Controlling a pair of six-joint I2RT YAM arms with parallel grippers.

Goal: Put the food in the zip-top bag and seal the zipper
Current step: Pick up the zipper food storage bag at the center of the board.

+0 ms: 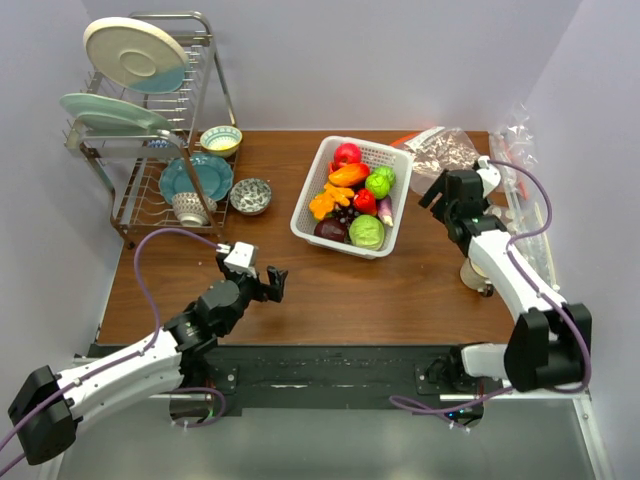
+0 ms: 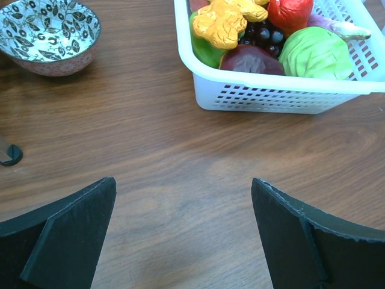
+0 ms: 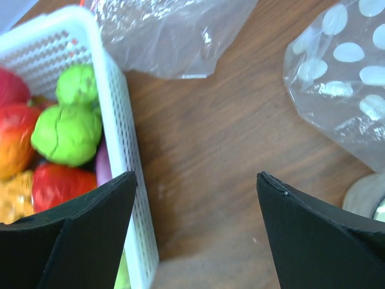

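Observation:
A white basket (image 1: 320, 165) stands mid-table holding the food (image 1: 350, 175): a red apple, orange, green, purple and dark pieces. Behind its right corner lies the clear crinkly zip-top bag (image 1: 442, 150); only a short bit of its orange-red zipper (image 1: 404, 138) shows at the left end. My right gripper (image 1: 437, 190) hovers open over bare wood between basket and bag; in the right wrist view the gripper (image 3: 195, 176) has the basket (image 3: 123, 138) on its left and the bag (image 3: 168, 36) ahead. My left gripper (image 1: 272, 283) is open and empty. In the left wrist view it (image 2: 183, 180) faces the basket (image 2: 271, 90).
A dish rack (image 1: 140, 110) with plates fills the back left, with a teal plate (image 1: 195, 178), a cup (image 1: 190, 208) and two bowls (image 1: 220, 140) (image 1: 250, 195) around it. Clear packets (image 1: 520, 150) lie along the right edge. A dotted clear bag (image 3: 343, 78) lies right of my right gripper.

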